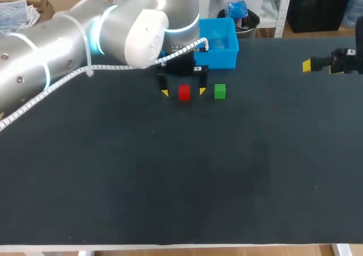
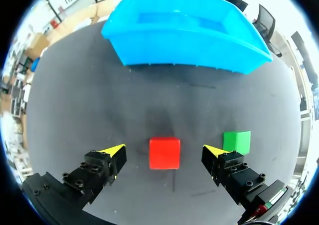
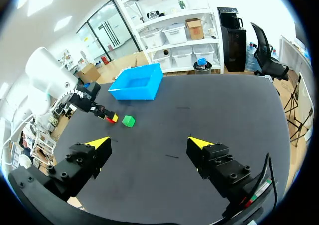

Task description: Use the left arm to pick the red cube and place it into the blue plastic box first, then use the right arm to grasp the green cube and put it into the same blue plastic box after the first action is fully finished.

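While the left gripper (image 2: 164, 150) stands open with the red cube (image 2: 164, 153) on the table (image 1: 170, 171) between its fingers, touching neither, the green cube (image 2: 237, 141) sits just outside one finger, the box (image 2: 184, 50) ahead; the right gripper (image 3: 149, 142) hangs open, well apart

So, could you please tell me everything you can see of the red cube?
The red cube is small, plain and matte, with sharp edges. It sits flat on the dark table between the open fingers of the left gripper, with a gap on each side; only the table touches it. The green cube lies beyond one finger.
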You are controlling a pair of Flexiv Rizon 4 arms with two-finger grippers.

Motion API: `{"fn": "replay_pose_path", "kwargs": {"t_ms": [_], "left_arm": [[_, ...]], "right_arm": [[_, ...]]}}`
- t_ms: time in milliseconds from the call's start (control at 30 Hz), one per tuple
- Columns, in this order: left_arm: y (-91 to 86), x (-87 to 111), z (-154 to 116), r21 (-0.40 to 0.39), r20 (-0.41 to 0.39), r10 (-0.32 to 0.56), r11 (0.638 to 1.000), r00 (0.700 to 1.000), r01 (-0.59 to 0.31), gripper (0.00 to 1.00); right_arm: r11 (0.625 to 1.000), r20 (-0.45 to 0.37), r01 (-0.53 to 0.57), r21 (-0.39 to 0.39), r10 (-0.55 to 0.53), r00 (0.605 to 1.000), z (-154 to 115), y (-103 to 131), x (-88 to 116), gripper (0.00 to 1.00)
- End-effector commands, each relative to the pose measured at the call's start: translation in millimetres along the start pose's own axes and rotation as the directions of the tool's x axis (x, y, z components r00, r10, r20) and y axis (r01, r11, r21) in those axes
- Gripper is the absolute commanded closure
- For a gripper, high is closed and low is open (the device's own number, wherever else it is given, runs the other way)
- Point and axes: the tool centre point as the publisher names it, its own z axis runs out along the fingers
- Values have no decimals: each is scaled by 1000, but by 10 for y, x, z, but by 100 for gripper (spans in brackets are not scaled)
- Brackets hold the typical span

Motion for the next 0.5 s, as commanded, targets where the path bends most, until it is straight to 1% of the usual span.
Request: {"fn": "replay_pose_path", "kwargs": {"t_ms": [33,500], "left_arm": [[-9,-44,47,-1,-10,-4,1000,1000,4,0],[17,-68,106,-3,-9,-22,1000,1000,22,0]], "right_arm": [[1000,0,0,2,0,1000,1,2,-1,0],[1000,0,0,2,0,1000,1,2,-1,0]]}}
